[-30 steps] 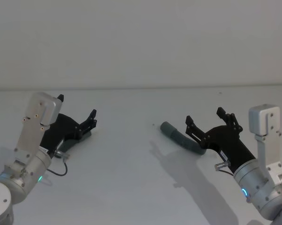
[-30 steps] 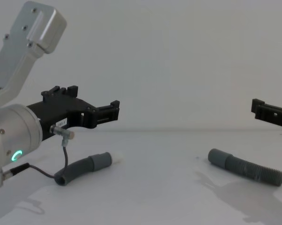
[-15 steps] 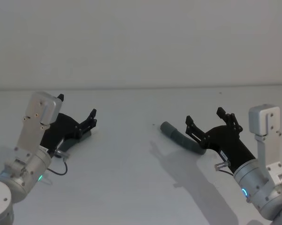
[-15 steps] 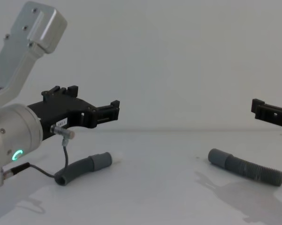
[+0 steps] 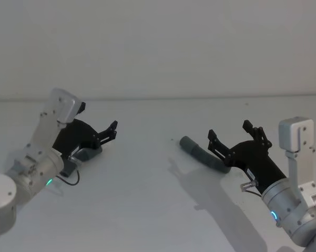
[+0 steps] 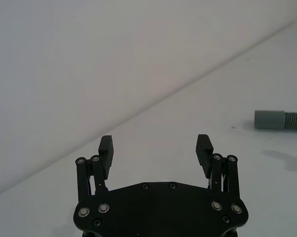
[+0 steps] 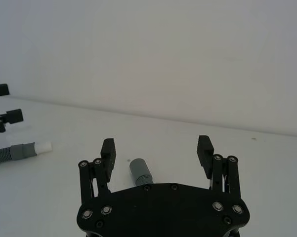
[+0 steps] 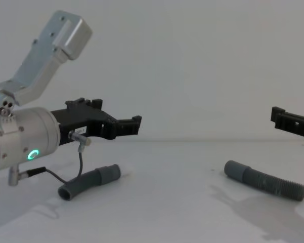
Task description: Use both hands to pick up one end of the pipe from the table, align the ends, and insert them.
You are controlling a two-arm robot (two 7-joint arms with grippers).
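The pipe lies on the white table (image 5: 147,178) as two separate ribbed grey pieces. The left piece (image 8: 86,183) ends in a smooth cuff (image 8: 109,173) with a white tip (image 7: 44,146). My left gripper (image 5: 98,119) hovers open above it, its fingers empty and spread wide in the left wrist view (image 6: 154,145). The right piece (image 5: 204,155) points its plain cuff (image 5: 187,142) toward the middle of the table. My right gripper (image 5: 230,131) is open and held above that piece's ribbed tail. In the right wrist view the cuff (image 7: 139,171) shows between and below the fingers (image 7: 107,148).
A bare white wall stands behind the table's far edge (image 5: 158,98). A thin black cable (image 8: 80,161) hangs from the left wrist down near the left piece. Bare tabletop lies between the two pieces.
My left arm has swung to the right and forward, carrying its open gripper over the left piece. The right arm and both pieces have stayed still.
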